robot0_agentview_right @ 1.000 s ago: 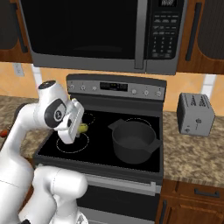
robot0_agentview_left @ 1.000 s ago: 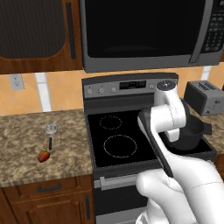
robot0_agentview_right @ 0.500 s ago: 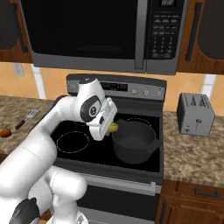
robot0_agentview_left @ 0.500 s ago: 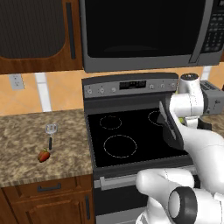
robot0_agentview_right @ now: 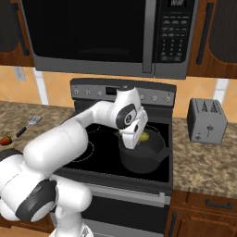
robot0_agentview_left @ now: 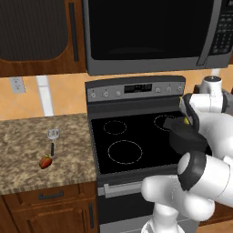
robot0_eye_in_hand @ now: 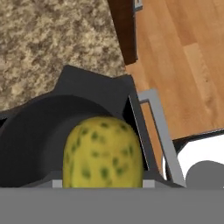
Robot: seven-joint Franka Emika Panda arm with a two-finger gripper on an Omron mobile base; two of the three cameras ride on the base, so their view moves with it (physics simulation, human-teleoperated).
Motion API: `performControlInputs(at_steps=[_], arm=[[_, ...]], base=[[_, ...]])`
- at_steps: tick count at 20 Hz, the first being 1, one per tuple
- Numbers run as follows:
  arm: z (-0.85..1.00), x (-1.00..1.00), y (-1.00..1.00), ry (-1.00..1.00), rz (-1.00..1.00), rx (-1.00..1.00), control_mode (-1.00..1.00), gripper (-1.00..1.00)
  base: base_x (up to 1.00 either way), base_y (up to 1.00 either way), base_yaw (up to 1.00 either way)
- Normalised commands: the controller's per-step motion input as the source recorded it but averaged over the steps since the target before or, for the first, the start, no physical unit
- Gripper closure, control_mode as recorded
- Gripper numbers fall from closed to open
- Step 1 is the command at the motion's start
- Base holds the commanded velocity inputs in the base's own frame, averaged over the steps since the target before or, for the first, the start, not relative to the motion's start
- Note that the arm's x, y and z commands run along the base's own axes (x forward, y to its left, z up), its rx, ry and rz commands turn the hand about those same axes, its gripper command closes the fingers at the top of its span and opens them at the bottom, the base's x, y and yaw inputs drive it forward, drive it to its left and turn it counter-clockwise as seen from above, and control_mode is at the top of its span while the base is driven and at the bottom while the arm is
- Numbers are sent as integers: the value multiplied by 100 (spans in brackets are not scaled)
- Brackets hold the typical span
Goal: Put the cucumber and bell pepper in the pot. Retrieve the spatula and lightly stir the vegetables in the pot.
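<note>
The claw (robot0_agentview_right: 139,137) is hanging just over the pot (robot0_agentview_right: 141,156), its jaws clenching the cucumber (robot0_agentview_right: 145,137), whose yellow-green end is sticking out toward the pot's far rim. In the hand view the cucumber (robot0_eye_in_hand: 103,153) is filling the lower middle, its speckled rounded end pointing at the camera's field, with the dark hollow of the pot (robot0_eye_in_hand: 39,135) lying behind and around it and one flat side handle of the pot jutting up toward the speckled surface (robot0_eye_in_hand: 52,39). From the left base view only a sliver of the cucumber (robot0_agentview_left: 186,121) is peeking out between the white arm links. The pot is sitting on the right-hand side of the black stove top (robot0_agentview_right: 99,159). Well apart from it, on the granite surface (robot0_agentview_left: 27,159) left of the stove, the bell pepper (robot0_agentview_left: 45,162) is lying with the spatula (robot0_agentview_left: 53,138) just behind it, its slotted head pointing toward the wall. A grey toaster (robot0_agentview_right: 206,120) is standing on the surface to the right of the stove, and a microwave (robot0_agentview_right: 106,34) is hanging above.
</note>
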Motion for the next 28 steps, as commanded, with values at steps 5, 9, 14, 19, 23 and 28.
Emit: performControlInputs(at_steps=[5,9,14,19,23,28], arm=[[-50,22,-10,3,0,3,-100,100],[-47,27,0,3,0,2,-100,100],[-32,7,-1,0,0,0,-100,100],[-30,0,0,0,0,0,-100,100],[-7,0,0,0,0,0,-100,-100],[10,0,0,-1,0,0,-100,-100]], base=[[0,0,0],[0,0,0],[0,0,0],[0,0,0],[0,0,0],[0,0,0]])
